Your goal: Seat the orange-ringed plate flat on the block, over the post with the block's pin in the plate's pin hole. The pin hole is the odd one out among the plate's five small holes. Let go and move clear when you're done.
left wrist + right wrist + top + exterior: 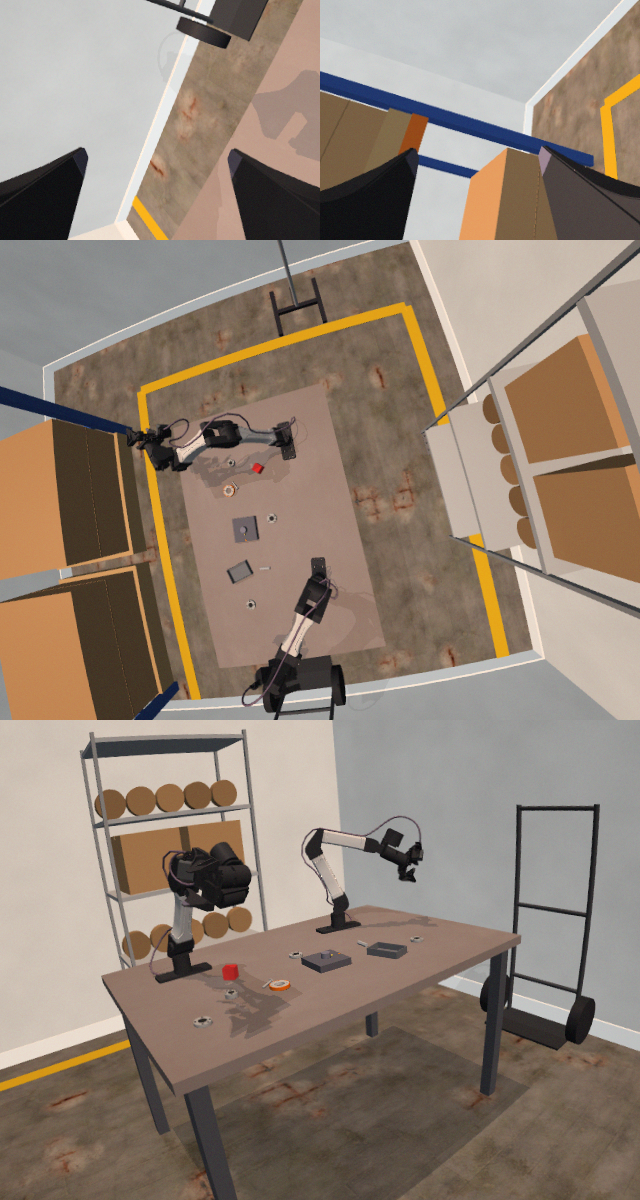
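The orange-ringed plate (225, 490) (279, 983) lies flat on the table, apart from the block (251, 521) (320, 965). The dark block bears an upright grey post (243, 529) (325, 954) and small details beside it; which is the pin is too small to tell. The plate's five small holes cannot be told apart at this size. My left gripper (158, 152) (408, 873) is open and empty, raised high beyond the table's end by the hand truck. My right gripper (478, 151) (132, 436) is open and empty, raised high beyond the table's edge. Neither is near plate or block.
A red cube (257, 467) (230, 972) and several grey-white rings, one (271, 518) (295, 955) near the block, lie around. A rod (234, 485) (267, 982) lies close beside the plate. An open dark tray (385, 954) and another rod (264, 568) (362, 943) lie on the block's other side.
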Motion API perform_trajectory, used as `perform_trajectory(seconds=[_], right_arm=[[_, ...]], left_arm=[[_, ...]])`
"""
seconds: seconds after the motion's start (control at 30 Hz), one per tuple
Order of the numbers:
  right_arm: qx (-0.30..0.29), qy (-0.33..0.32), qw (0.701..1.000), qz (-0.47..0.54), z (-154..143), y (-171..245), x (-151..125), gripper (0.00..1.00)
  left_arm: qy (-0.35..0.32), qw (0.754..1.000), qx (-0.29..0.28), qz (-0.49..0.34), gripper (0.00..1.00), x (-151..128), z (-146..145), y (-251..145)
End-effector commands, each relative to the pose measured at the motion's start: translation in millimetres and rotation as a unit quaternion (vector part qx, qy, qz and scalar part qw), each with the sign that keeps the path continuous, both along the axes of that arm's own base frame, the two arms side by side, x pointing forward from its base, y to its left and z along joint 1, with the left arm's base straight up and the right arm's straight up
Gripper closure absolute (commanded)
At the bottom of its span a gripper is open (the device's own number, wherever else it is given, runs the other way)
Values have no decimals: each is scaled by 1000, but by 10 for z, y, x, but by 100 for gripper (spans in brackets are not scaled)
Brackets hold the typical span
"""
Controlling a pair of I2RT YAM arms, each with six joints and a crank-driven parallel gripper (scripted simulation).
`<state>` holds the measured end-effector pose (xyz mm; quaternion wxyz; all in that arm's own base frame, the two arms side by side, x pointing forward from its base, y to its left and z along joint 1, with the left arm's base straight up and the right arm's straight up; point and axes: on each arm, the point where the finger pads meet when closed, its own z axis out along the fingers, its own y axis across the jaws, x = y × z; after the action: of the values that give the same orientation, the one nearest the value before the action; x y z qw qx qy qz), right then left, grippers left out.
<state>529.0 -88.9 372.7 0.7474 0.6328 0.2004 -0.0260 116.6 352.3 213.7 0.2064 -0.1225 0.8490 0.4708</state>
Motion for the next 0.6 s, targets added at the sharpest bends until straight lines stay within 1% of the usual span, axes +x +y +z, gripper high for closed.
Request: perform_trajectory(seconds=[0.0, 0.13, 0.17, 0.2, 0.23, 0.27, 0.3, 0.33, 0.37, 0.4, 0.43, 0.47, 0.5, 0.53, 0.57], right_arm=[[0, -6, 1000, 0, 51, -2, -19, 14], [0, -6, 1000, 0, 51, -2, -19, 14], [-12, 24, 1000, 14, -57, 100, 57, 14], [-17, 34, 999, 17, -68, 105, 60, 14], [-24, 46, 998, 21, -81, 113, 62, 14], [-28, 35, 999, 26, 95, 119, 56, 14], [-35, 42, 998, 31, 136, 135, 56, 14], [-45, 66, 996, 38, 52, 162, 92, 14], [-55, 90, 993, 46, -40, 191, 130, 14], [-64, 99, 992, 54, -1, 224, 164, 14], [-76, 120, 988, 63, -48, 261, 200, 14], [-85, 125, 986, 73, 30, 300, 229, 14], [-98, 155, 979, 84, -75, 341, 269, 14], [-109, 166, 976, 93, -44, 379, 299, 14], [-120, 193, 968, 103, -155, 420, 333, 14]], left_arm=[[-3, 1000, 5, 0, 0, 4, 36, 8], [-3, 1000, 5, 0, 0, 4, 36, 8], [-25, 999, 25, -11, 0, 109, 211, 2], [-31, 999, 31, -11, 0, 119, 272, 2], [-35, 999, 31, -12, 0, 147, 286, 19], [-28, 999, 11, -13, 0, 163, 102, -3], [-33, 999, 13, -16, 0, 185, 148, -29], [-47, 998, 26, -19, 0, 222, 285, -37], [-46, 999, 16, -22, 0, 236, 217, -93], [-63, 997, 33, -27, 0, 314, 346, -55], [-64, 997, 21, -31, 0, 371, 257, -61], [-59, 998, 2, -34, 0, 416, 78, -94], [-69, 997, 4, -39, 0, 454, 136, -138], [-88, 995, 22, -45, 0, 510, 321, -153], [-103, 993, 34, -51, 0, 567, 443, -169]])
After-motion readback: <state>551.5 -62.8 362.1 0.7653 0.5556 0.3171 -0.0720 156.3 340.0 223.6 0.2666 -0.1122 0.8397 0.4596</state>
